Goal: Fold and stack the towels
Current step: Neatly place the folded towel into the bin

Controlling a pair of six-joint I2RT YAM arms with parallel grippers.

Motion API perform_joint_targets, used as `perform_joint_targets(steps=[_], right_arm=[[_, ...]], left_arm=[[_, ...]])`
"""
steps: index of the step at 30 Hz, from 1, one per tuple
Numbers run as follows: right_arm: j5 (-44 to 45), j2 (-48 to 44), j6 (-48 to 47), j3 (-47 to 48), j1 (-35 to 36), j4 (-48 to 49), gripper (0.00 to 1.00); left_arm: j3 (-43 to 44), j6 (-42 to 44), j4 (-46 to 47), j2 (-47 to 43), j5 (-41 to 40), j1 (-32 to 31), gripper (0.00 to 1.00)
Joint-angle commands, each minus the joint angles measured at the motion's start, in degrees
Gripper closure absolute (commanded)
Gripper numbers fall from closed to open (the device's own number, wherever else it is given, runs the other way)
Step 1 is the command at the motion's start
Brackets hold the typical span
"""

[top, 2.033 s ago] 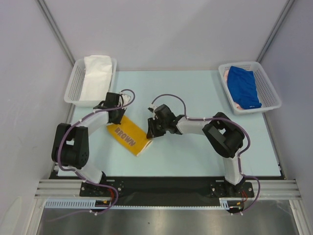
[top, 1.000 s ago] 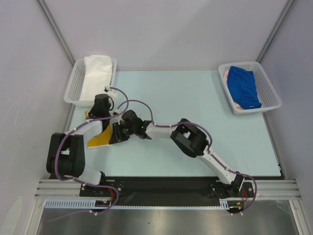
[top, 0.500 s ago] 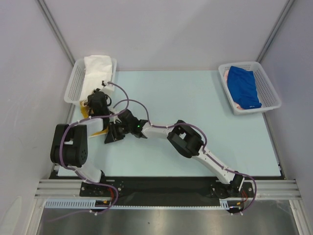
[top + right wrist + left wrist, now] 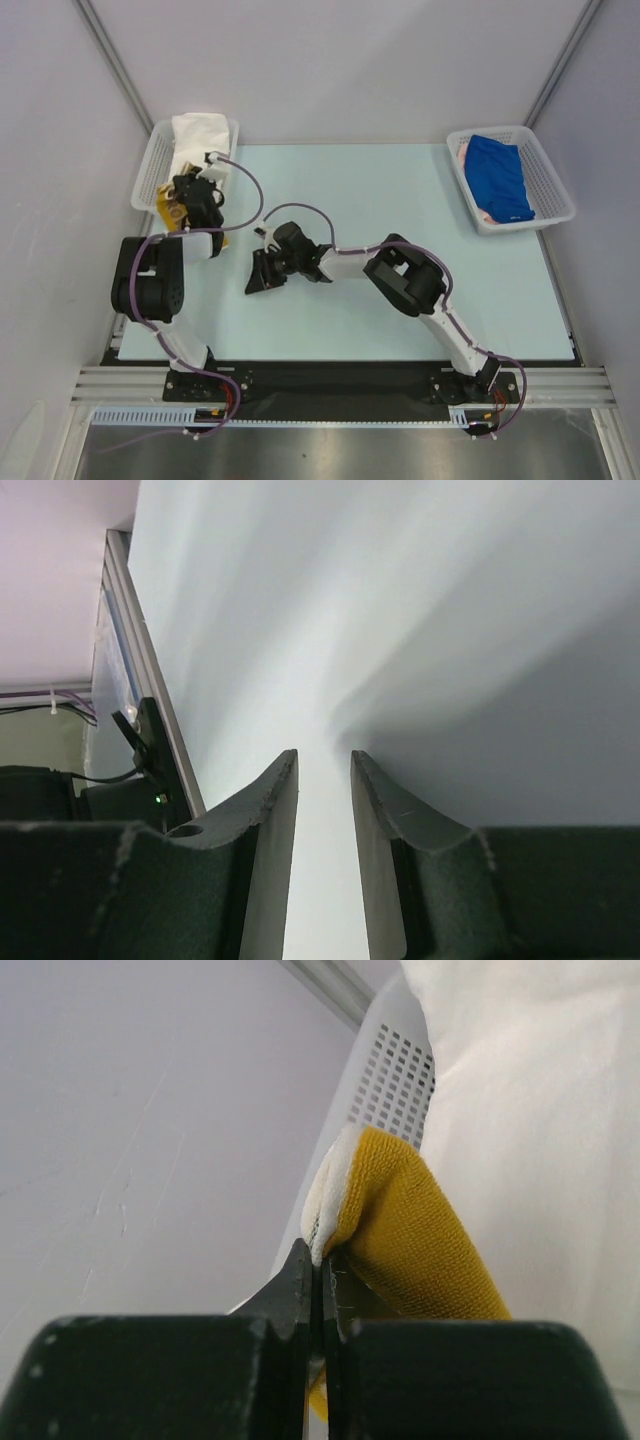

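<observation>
My left gripper (image 4: pixel 178 207) is shut on the folded edge of a mustard-yellow towel (image 4: pixel 410 1230), with a white hem showing at the pinch (image 4: pixel 320 1248). It holds the towel at the near end of the left basket (image 4: pixel 148 175), where a sliver of the yellow towel (image 4: pixel 166 206) shows. A white towel (image 4: pixel 198 145) lies in that basket and fills the right of the left wrist view (image 4: pixel 540 1110). My right gripper (image 4: pixel 262 272) is open and empty, low over the bare table (image 4: pixel 450 600); its fingertips (image 4: pixel 285 770) hold nothing.
A second white mesh basket (image 4: pixel 555 190) at the back right holds a blue towel (image 4: pixel 500 175) over a pink one (image 4: pixel 466 150). The left basket's perforated wall (image 4: pixel 395 1070) stands close to the left fingers. A metal rail (image 4: pixel 150 710) runs along the table edge.
The left gripper has carried the yellow towel off the table, back and left to the left basket. The right gripper has moved a little to the left, still open.
</observation>
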Motion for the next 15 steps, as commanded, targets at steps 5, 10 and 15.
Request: perform_joint_targets(steps=[5,10,15], right_arm=[[1.3,-12.5,-2.9,-9.3,-2.4,1.4,0.66],[1.1,-17.9,-4.5,-14.7,-4.8,0.4,0.66],[1.1,-22.3,-5.5,-17.9,-6.9,0.2,0.66]], left_arm=[[7.6,-1.8,7.4,3.9,6.0,2.9,1.0],[11.9,-0.9,7.1,7.9,8.6,3.1,1.0],[16.5,-0.5,6.0,10.6,12.1,3.4,1.0]])
